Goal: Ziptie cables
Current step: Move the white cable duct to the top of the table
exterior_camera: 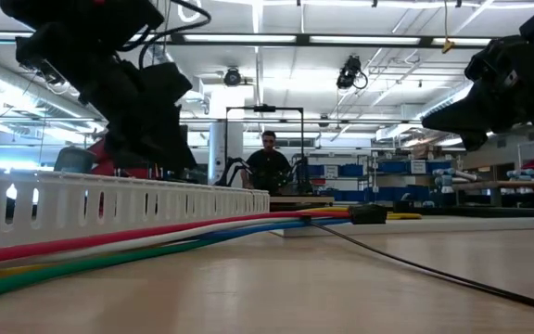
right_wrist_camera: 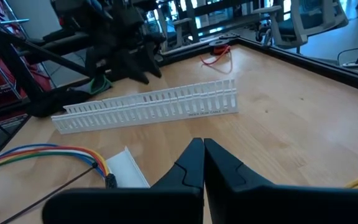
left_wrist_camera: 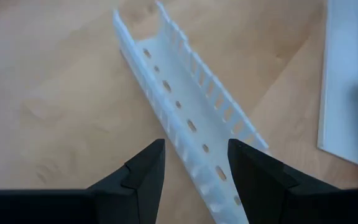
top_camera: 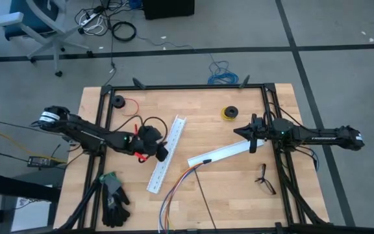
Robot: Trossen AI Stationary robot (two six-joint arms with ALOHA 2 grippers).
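Observation:
The cables (top_camera: 174, 195), a bundle of red, orange, yellow, green and blue wires, lie on the wooden table near its front edge, and also show in the low view (exterior_camera: 156, 237) and the right wrist view (right_wrist_camera: 42, 154). The ziptie (top_camera: 205, 201), a thin black strip, lies flat beside them (exterior_camera: 434, 269). My left gripper (top_camera: 161, 153) hovers open over a white slotted channel (left_wrist_camera: 185, 118), one finger (left_wrist_camera: 145, 174) on each side of it, touching nothing. My right gripper (right_wrist_camera: 202, 163) is shut and held off the table at the right (top_camera: 242, 132).
A second white channel (top_camera: 223, 153) lies slanted at the middle, its end by the cables. A yellow spool (top_camera: 229, 114), a black spool (top_camera: 118, 101), a red wire (top_camera: 132, 120), black gloves (top_camera: 112, 198) and a small black forked object (top_camera: 265, 182) lie around. A person (exterior_camera: 269, 158) stands far behind.

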